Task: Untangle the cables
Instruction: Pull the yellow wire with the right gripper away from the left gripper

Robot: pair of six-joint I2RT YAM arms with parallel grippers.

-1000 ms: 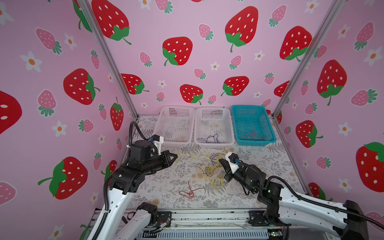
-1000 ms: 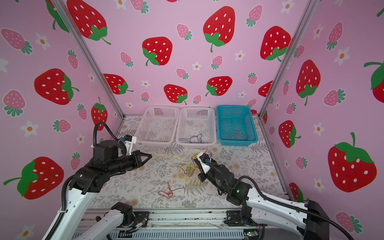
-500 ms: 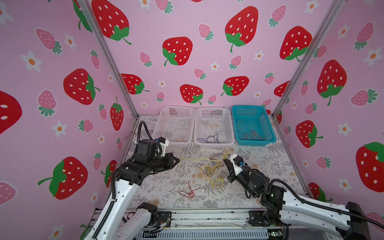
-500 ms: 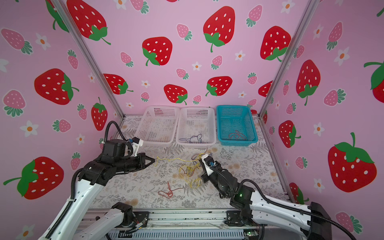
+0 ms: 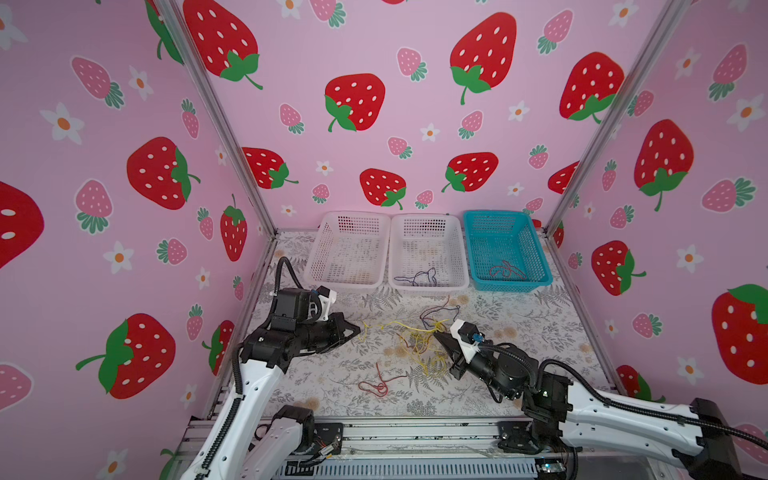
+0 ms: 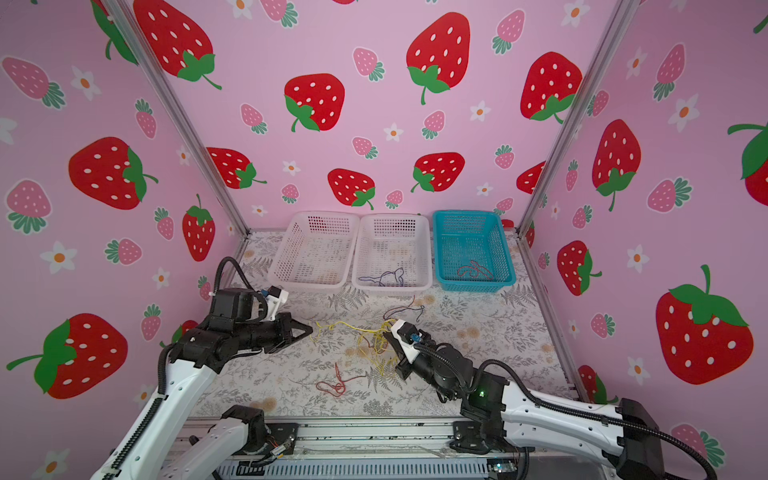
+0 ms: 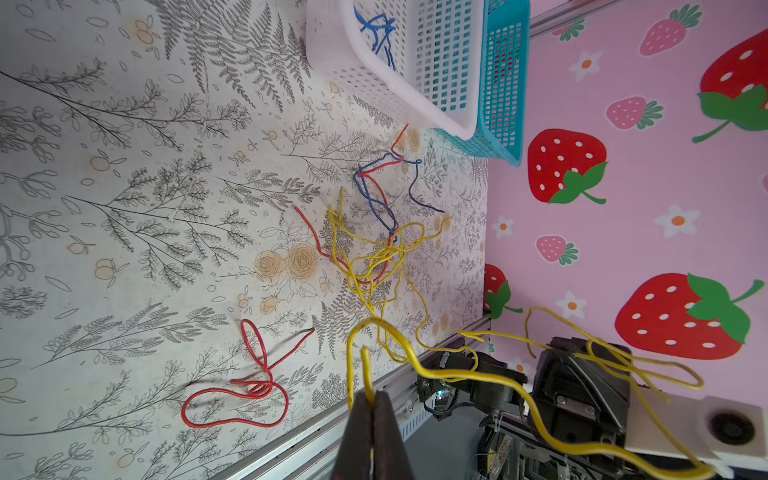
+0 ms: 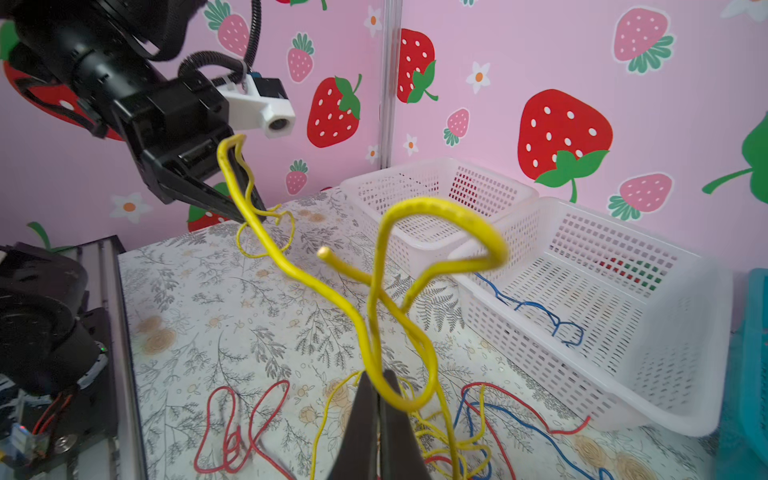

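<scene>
yellow cables [image 8: 440, 204]; teal basket [image 5: 513, 286]

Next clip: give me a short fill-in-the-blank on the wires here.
The left gripper and right gripper both pinch a thin wire; its colour is ___.
The teal plastic mesh basket holds a curly wire; its colour is ___.
The middle white plastic mesh basket holds a bent wire; its colour is ___.
Missing: yellow; red; blue.
</scene>
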